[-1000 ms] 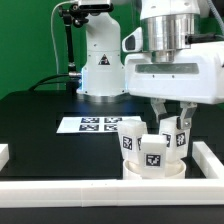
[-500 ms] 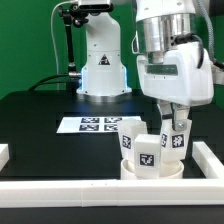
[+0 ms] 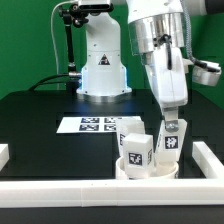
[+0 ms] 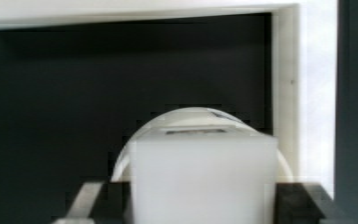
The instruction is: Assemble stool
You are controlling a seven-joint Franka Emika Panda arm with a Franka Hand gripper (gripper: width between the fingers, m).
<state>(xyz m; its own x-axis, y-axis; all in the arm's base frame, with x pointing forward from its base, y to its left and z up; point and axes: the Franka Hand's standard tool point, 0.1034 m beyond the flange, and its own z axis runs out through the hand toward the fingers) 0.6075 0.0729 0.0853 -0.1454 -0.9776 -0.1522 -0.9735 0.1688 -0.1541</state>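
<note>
The arm has swung round over the last second: its wrist housing, square-on a moment ago, is now turned and tilted toward the exterior view's right, and the end effector (image 3: 172, 132) has rotated with it. That reads to me as a leg being screwed into the seat, so the stool is well along but not done.

The black bench (image 3: 40, 115) carries everything. At its near edge, between the white rim bars (image 3: 205, 155), sits the round seat (image 3: 148, 170), low and mostly hidden by the legs standing on it. The marker board (image 3: 88, 124) lies flat behind, as before.

Three legs stand on the seat. The one on the exterior view's right (image 3: 172, 141) is clamped between the end effector's fingers, closed firmly on it. The front leg (image 3: 138, 151) has shifted toward the exterior view's left since half a second ago; a third (image 3: 131, 129) stands behind it.

No brand or readable writing anywhere, only black-and-white square tags on legs and board. The wrist view shows a white square-sided leg (image 4: 197, 165) close up.
</note>
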